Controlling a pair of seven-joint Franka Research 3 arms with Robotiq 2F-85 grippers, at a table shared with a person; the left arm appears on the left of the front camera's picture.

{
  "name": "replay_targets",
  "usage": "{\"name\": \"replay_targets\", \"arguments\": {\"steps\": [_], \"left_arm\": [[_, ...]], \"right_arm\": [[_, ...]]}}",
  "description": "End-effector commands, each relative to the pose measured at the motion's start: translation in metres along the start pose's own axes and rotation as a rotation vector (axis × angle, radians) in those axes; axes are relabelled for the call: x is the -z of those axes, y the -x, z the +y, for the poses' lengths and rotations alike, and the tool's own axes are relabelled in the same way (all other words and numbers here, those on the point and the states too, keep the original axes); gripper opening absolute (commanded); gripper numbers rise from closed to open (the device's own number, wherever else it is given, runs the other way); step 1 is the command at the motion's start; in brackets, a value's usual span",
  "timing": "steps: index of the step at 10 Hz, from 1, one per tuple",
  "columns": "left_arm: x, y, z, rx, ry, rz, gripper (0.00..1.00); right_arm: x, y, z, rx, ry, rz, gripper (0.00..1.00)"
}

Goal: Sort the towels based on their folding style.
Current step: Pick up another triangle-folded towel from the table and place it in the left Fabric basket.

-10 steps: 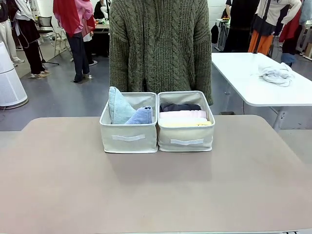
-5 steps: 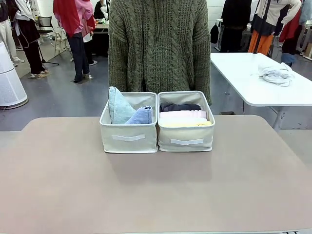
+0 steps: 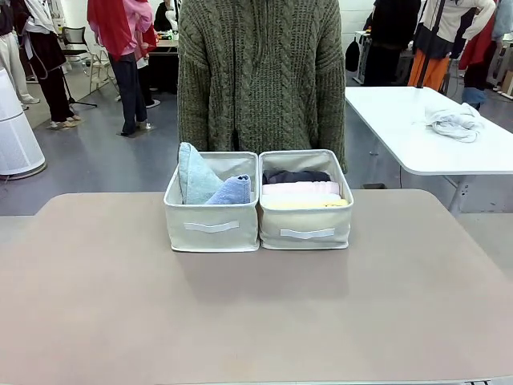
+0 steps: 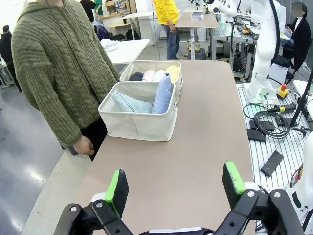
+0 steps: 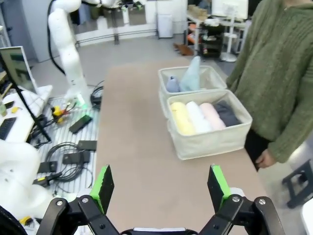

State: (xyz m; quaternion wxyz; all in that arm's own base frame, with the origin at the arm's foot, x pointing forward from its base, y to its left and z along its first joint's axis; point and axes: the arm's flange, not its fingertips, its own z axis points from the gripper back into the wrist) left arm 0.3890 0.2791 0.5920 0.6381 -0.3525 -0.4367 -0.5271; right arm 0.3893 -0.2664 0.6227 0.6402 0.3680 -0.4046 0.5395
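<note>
We are holding the left gripper [image 4: 176,188] and the right gripper [image 5: 161,188] back over the near table [image 3: 240,321], jaws spread wide and empty. Beyond them, the left bin [image 3: 212,224] is holding both cone folds [image 3: 210,183]; the right bin [image 3: 306,226], touching it, is holding four rolls [image 3: 303,191]. We are judging the sorting finished, with no further grasp needed.

**Camera setup: three views, shared bins**

Front cam: fixed at the robot's edge of the surface [image 3: 256,321], facing across toward the person [image 3: 262,76], bins [image 3: 258,210] mid-range. Left wrist cam: high off one end, looking along the surface, bins farther off. Right wrist cam: same from the opposite end. All three share the bins and the person.
</note>
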Motion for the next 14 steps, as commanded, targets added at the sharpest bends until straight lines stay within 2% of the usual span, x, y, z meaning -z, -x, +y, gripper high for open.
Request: {"name": "replay_targets", "arguments": {"steps": [1, 2, 14], "left_arm": [[0.0, -0.001, -0.003, 0.002, -0.001, 0.0, 1.0], [0.0, -0.001, -0.003, 0.002, -0.001, 0.0, 1.0], [0.0, -0.001, -0.003, 0.002, -0.001, 0.0, 1.0]], "right_arm": [[-0.012, 0.0, -0.011, 0.0, -0.032, 0.043, 1.0], [0.0, 0.0, 0.0, 0.0, 0.0, 0.0, 1.0], [0.0, 0.0, 0.0, 0.0, 0.0, 0.0, 1.0]]}}
